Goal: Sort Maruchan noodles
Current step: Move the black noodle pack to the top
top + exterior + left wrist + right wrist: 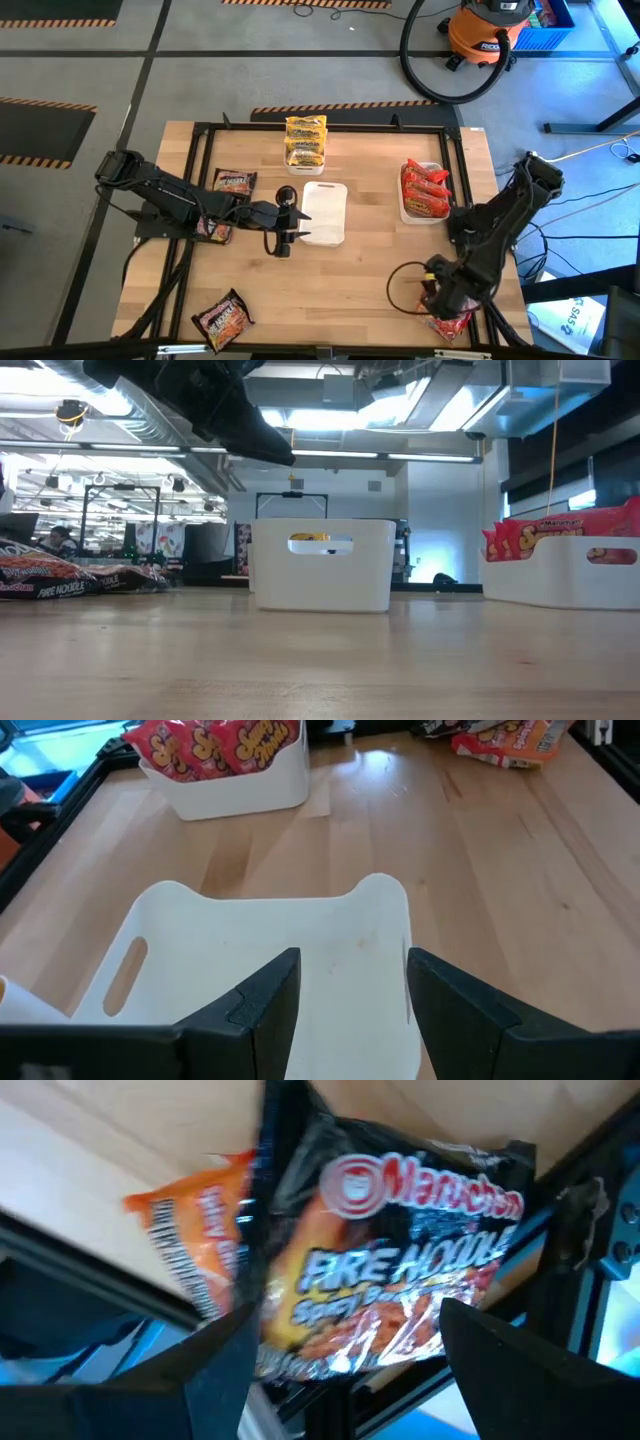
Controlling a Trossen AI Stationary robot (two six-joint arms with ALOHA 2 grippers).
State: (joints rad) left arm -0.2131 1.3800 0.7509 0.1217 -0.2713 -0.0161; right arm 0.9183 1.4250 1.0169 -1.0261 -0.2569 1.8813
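Right gripper [340, 1355] hovered, fingers spread, just above a black Maruchan Fire Noodle packet [400, 1270], apparently poised to grab it; left gripper [345, 1000], also open, waited over the empty white tray [250, 960].

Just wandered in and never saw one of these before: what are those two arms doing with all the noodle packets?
They are sorting ramen packets by kind. The right end effector hangs open over a dark Fire Noodle packet at the table's near right corner. The left end effector hovers open above the empty white tray mid-table. Yellow packets are stacked at the far edge, and red packets fill another tray. More dark packets lie loose on the left.
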